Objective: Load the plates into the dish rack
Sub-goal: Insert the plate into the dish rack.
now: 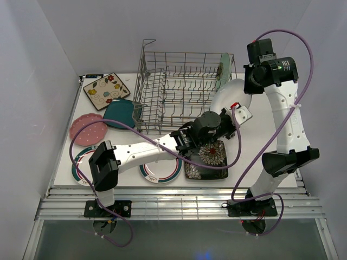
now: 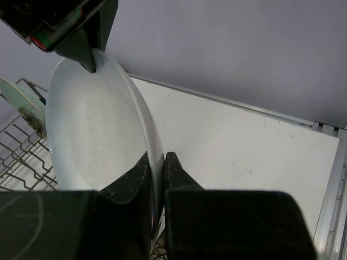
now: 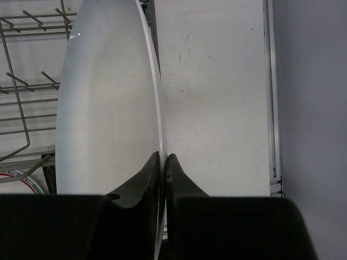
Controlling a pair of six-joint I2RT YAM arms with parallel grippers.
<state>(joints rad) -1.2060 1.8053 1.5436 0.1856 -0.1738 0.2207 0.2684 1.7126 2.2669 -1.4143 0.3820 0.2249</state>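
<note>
While both arms hold one plate between them, I see the main danger in any disagreement of their moves. The left pincer (image 2: 157,160), nearer to me, is clenched on the lower rim of the plain white plate (image 1: 229,96). The right pincer (image 3: 162,157) is clenched on its upper rim. The plate stands on edge in the air, just beside the right end of the dish rack (image 1: 173,89), not yet inside.

If one arm pulls or turns while the other resists, the glazed rim may slip out of the thin fingers (image 2: 135,179). The plate would then fall on the black floral square plate (image 1: 209,157) lying below, or on the table (image 2: 244,141). Further on, the rim could strike the tall wire side of the rack.

The white plate is round, smooth and shiny, probably ceramic, so hard, slippery and brittle. The fingers are black, tapered and matt. The rack is grey metal wire, open and stiff, and a mint plate (image 1: 224,67) leans in its far right corner.
</note>
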